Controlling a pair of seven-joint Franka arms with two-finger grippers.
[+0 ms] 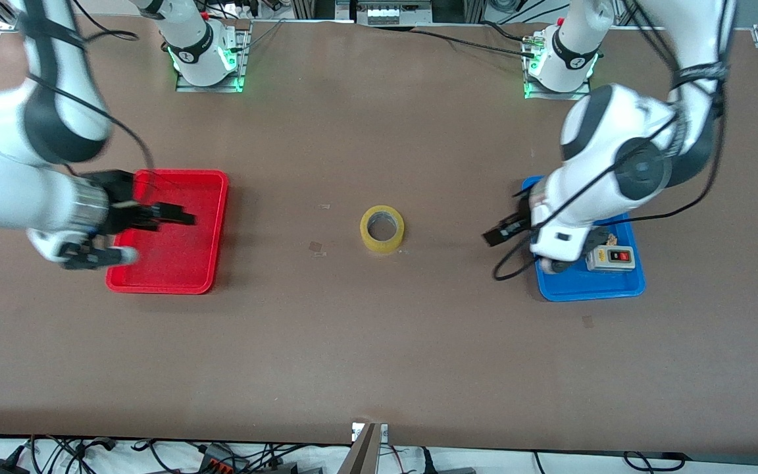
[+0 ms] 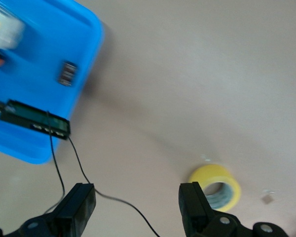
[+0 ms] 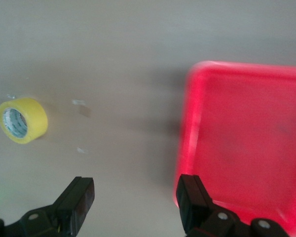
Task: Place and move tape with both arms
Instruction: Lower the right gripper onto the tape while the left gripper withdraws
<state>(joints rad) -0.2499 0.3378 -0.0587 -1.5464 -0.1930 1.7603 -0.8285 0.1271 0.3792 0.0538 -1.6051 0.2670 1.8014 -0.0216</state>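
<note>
The tape [image 1: 382, 228] lies flat on the bare brown table [image 1: 379, 349], hole upward, untouched, about midway between the red tray [image 1: 211, 197] and the blue tray [image 1: 589, 286]. Two small scraps [image 1: 316, 247] lie on the table just beside the tape, toward the right arm's end.

The front view shows both arms and both trays at once. The left wrist view adds the tape's pale inner core [image 2: 217, 195] and a black connector strip [image 2: 35, 123] over the blue tray's edge, with thin wires running from it. The right wrist view shows the tape [image 3: 22, 120] lying well apart from the red tray [image 3: 246, 143], with only bare table between.

The left gripper [image 2: 138, 210] hangs over the table between the tape and the blue tray, near that tray's edge; its fingers [image 2: 192, 202] stand wide apart and hold nothing. The tape [image 2: 216, 187] lies past one finger, not between the two.

The right gripper [image 1: 149, 230] hangs over the red tray, well apart from the tape; its fingers [image 3: 187, 197] are spread and empty too.

In the blue tray sits a grey switch box [image 1: 610, 258], partly hidden by the left arm [image 1: 609, 178].
</note>
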